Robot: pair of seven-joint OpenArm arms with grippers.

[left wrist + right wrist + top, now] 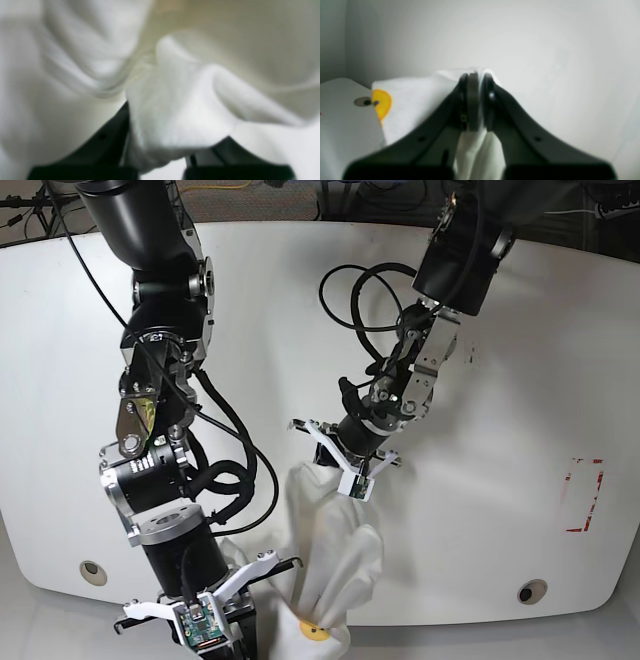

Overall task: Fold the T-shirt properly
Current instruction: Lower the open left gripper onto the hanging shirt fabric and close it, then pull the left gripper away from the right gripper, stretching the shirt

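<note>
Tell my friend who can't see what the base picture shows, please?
Two black robot arms hold a white T-shirt up between them over a white table. The left gripper pinches its top; the right gripper holds it lower, near the yellow emblem.

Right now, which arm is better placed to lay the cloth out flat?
Probably the left gripper: it pinches the white cotton T-shirt above the white tabletop; the right gripper clamps it off the table's near edge.
</note>
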